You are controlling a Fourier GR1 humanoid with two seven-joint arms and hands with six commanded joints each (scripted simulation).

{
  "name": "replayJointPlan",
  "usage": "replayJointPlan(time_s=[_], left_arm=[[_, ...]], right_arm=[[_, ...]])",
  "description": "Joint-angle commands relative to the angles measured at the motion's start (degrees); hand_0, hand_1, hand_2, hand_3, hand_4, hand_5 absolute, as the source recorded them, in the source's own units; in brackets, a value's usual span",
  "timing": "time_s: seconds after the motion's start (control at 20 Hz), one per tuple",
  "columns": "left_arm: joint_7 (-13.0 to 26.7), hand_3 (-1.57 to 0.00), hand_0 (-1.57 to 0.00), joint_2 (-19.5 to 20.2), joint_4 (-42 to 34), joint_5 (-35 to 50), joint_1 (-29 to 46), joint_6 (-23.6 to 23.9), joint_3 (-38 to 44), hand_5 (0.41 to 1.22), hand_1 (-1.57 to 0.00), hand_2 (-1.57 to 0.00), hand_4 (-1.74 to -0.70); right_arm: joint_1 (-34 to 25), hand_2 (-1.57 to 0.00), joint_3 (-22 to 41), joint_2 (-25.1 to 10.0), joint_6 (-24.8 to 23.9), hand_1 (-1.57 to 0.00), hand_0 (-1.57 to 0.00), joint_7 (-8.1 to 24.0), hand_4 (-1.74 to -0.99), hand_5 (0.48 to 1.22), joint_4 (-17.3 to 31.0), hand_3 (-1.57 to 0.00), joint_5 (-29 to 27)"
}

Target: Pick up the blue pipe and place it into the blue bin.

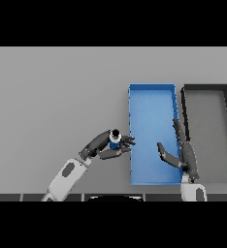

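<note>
**Blue pipe in hand, bin one short reach away**

The robot's left hand [108, 147] is curling its fingers and thumb around the blue pipe [114, 141], a short stub standing roughly upright with a dark open end facing the camera. The pipe is sitting just outside the left wall of the blue bin [152, 89], at about nine o'clock from the bin's middle, and the fingertips are reaching almost to that wall. Whether the pipe is resting on the grey table [52, 106] or already clear of it cannot be told from this angle.

The right hand [183, 155] is lying over the bin's right wall at about four o'clock from the bin's middle, fingers straight and relaxed, holding nothing. A dark bin [206, 87] is standing directly beside the blue one, at three o'clock.

Judging by its look, the pipe is a small, stiff, light piece with a smooth, probably slippery round wall. A wrap across the middle of the barrel, as the left hand is making now, seems the soundest hold; a pinch at the rim could let it roll or tip out.
</note>
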Motion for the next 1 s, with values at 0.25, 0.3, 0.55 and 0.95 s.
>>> replayJointPlan(time_s=[0.25, 0.3, 0.55, 0.95], left_arm=[[0.71, -1.57, -1.57, -1.09, -1.31, -0.09, 0.65, -1.23, 0.28, 1.221, -1.57, -1.57, -1.47], [0.93, -1.57, -1.57, -1.14, -1.17, -0.47, 0.56, -1.23, 0.44, 1.221, -1.57, -1.57, -1.47], [2.07, -1.57, -1.57, -1.52, -1.31, -1.77, 0.24, -1.59, 1.40, 1.221, -1.57, -1.57, -1.47], [0.75, -1.57, -1.57, -2.72, 0.26, -2.24, 0.21, -4.03, 2.79, 1.221, -1.57, -1.57, -1.46]], right_arm=[[-9.73, -0.11, 1.08, -8.62, 13.13, -0.01, 0.00, 15.09, -1.237, 0.577, -8.41, 0.00, -19.45], [-11.94, -0.11, 2.09, -9.61, 13.90, -0.01, 0.00, 17.71, -1.247, 0.568, -9.85, 0.00, -21.39], [-21.62, -0.07, 7.18, -11.93, 16.43, 0.00, 0.00, 25.17, -1.291, 0.558, -10.82, 0.00, -21.24], [-33.50, -0.05, 14.18, -7.90, 19.60, 0.00, 0.00, 30.39, -1.253, 0.554, -7.26, 0.00, -22.71]])
